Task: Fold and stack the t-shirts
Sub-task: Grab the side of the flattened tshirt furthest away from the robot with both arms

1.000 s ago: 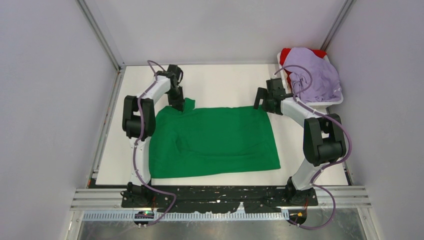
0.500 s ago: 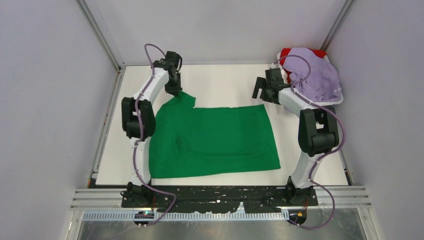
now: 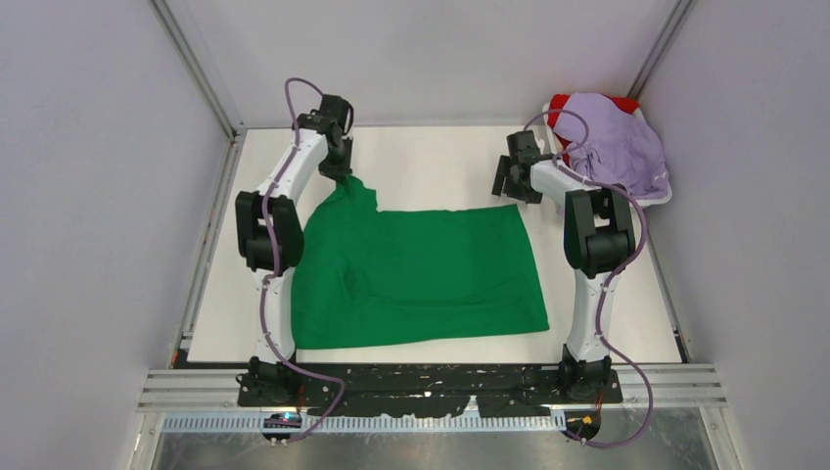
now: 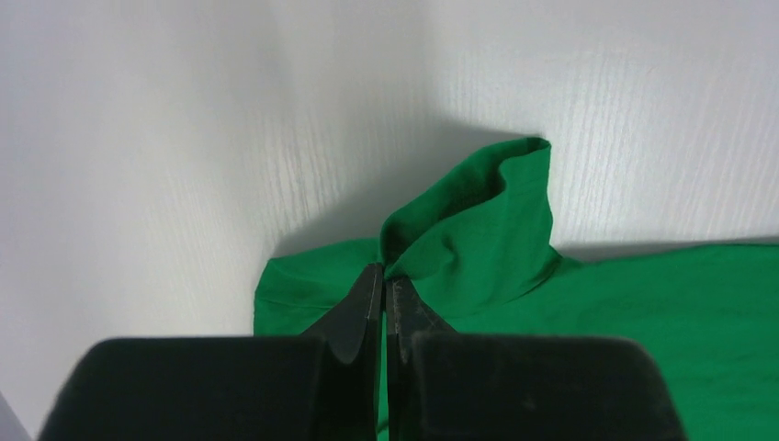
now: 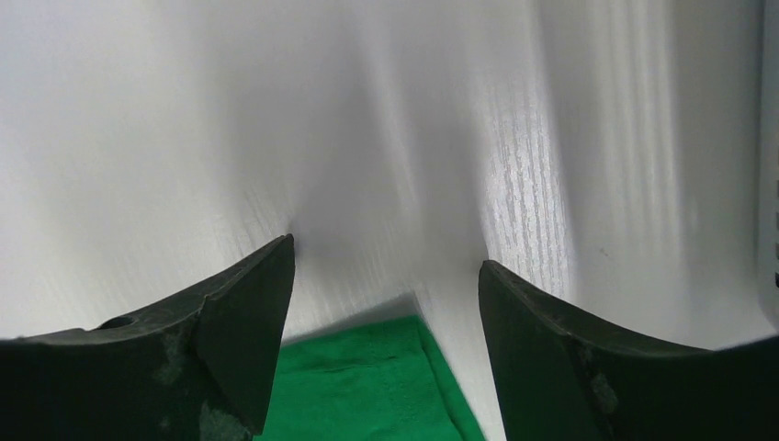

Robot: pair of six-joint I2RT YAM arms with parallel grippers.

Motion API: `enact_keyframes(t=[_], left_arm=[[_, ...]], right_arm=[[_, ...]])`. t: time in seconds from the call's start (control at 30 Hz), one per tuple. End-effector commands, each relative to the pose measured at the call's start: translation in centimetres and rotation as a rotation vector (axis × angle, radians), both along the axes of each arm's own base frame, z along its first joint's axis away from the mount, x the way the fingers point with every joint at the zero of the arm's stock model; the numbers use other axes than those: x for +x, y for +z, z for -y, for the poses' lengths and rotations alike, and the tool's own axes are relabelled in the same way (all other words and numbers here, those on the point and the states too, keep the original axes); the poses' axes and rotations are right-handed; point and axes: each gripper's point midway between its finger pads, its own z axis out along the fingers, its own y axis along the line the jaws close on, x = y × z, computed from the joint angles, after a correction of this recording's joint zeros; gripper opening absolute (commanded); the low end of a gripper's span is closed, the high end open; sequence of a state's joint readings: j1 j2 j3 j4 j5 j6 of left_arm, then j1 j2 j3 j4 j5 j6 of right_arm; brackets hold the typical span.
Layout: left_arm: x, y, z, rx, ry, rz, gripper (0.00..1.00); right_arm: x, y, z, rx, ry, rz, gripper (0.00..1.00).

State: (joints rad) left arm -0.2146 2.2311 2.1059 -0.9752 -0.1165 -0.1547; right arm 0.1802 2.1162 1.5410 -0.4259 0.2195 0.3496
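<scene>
A bright green t-shirt (image 3: 421, 274) lies spread flat on the white table. My left gripper (image 3: 343, 173) is shut on its far left sleeve (image 4: 478, 220), which is pulled up into a peak; the fingertips (image 4: 372, 280) pinch the cloth. My right gripper (image 3: 512, 186) stands open just beyond the shirt's far right corner (image 5: 395, 367), with nothing between its fingers (image 5: 248, 303). A pale lavender t-shirt (image 3: 617, 142) is heaped over a red t-shirt (image 3: 563, 106) at the far right.
A white rectangular tray (image 3: 636, 199) at the far right corner holds the lavender and red heap. Grey walls with metal rails (image 3: 196, 69) close in the table on the left, back and right. Bare white table (image 3: 431, 162) lies beyond the green shirt.
The left gripper has drawn the green sleeve away toward the far left, stretching it out. The right gripper has moved farther back past the shirt's far right corner, and its jaws have narrowed a little.
</scene>
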Motion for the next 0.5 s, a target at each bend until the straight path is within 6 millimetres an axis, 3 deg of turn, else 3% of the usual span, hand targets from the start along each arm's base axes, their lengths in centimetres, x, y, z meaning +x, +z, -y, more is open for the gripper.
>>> enact_keyframes(t=[0.0,0.2,0.4,0.47], left_arm=[[-1.2,1.4,0.4,-0.037,-0.048,0.001,0.00],[-3.3,1.6,0.8,-0.078,-0.053,-0.014,0.00],[-5.8,1.2,0.9,-0.079,-0.060,-0.022,0.00],[-6.5,1.2,0.7,-0.066,-0.058,-0.030,0.00]], right_arm=[[-0.1,1.5,0.3,-0.008,-0.012,0.010,0.76],[-2.2,1.0,0.0,0.006,-0.007,-0.014,0.56],[-2.8,2.2,-0.6,0.016,0.034,0.024,0.37],[-2.7,2.7,-0.9,0.019,0.053,0.045,0.25]])
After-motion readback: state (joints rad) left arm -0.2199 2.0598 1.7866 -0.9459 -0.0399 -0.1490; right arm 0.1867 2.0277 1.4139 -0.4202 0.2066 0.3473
